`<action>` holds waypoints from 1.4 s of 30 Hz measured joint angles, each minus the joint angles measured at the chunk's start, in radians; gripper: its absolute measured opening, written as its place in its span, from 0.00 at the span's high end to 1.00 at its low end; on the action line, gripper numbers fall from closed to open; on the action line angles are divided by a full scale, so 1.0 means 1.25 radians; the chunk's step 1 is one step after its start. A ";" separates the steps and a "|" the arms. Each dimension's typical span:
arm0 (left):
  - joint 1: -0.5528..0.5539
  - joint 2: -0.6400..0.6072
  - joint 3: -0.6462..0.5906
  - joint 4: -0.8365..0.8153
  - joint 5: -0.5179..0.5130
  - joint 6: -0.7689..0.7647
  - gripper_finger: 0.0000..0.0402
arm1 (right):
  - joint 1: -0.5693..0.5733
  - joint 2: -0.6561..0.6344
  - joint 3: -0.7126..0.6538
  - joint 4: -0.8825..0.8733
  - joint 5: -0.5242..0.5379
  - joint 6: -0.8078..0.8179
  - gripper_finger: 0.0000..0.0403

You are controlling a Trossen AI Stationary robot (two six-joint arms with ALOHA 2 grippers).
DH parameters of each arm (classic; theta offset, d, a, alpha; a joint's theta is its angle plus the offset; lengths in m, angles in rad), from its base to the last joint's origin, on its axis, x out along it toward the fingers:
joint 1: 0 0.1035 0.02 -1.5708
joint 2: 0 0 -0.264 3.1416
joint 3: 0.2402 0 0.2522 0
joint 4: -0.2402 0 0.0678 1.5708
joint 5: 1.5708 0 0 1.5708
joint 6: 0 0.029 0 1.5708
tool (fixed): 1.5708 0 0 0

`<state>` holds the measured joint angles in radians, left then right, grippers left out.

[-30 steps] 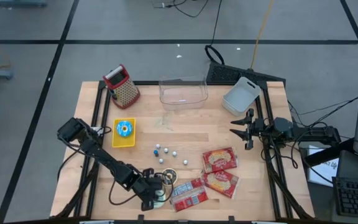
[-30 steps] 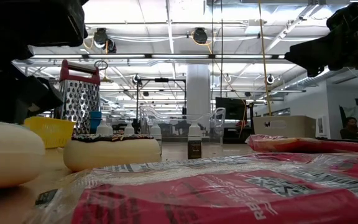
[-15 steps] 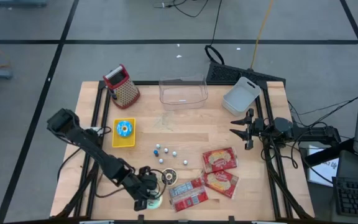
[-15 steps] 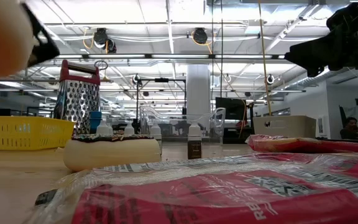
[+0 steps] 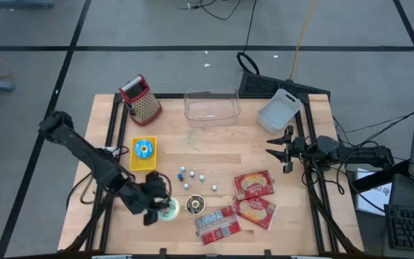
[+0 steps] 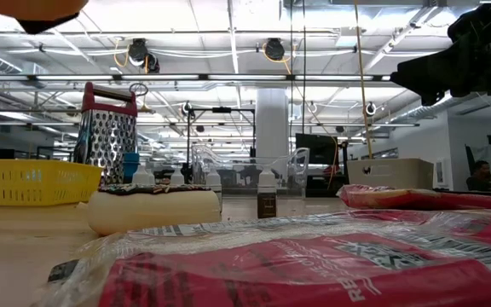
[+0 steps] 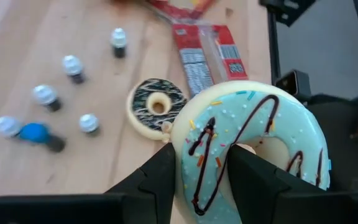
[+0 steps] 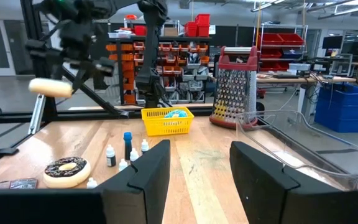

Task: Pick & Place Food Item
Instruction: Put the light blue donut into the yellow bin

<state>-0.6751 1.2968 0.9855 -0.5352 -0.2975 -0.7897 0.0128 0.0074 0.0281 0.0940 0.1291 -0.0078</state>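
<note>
Wooden bench [image 5: 214, 155] fills mid frame in the high view, grey floor around it. Left gripper [image 5: 160, 205] at lower left grips a mint-iced donut [image 7: 253, 146]; fingers [image 7: 157, 180] are clamped on its rim through the hole, so it sits tilted and clear of the bench, likely ready for carrying to a container. Chocolate donut [image 5: 195, 205] lies flat just beside it. Yellow basket [image 5: 144, 155] already holds a blue donut, so it may be the drop spot; clear tub [image 5: 211, 106] and white bin [image 5: 279, 109] are other options, can't tell which. Right gripper [image 5: 284, 149] waits at right edge, fingers apart, holding nothing. Low view cuts the held donut off at top left; red packets [image 5: 254, 185] block its foreground.
</note>
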 joint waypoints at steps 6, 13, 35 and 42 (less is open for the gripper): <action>0.011 -0.093 0.000 -0.178 -0.087 -0.194 0.66 | 0.000 0.000 0.000 0.000 0.000 0.000 0.61; 0.011 -0.155 0.000 -0.425 -0.205 -0.421 0.66 | 0.000 0.000 0.000 0.000 0.000 0.000 0.61; 0.102 -0.125 -0.142 -0.791 -0.271 -0.891 0.66 | 0.000 0.000 0.000 0.000 0.000 0.000 0.61; 0.133 -0.116 -0.184 -0.754 -0.269 -0.904 0.66 | 0.000 0.000 0.000 0.000 0.000 0.000 0.61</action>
<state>-0.5090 1.1521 0.7559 -1.4773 -0.6334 -1.9202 0.0128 0.0075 0.0284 0.0940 0.1291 -0.0074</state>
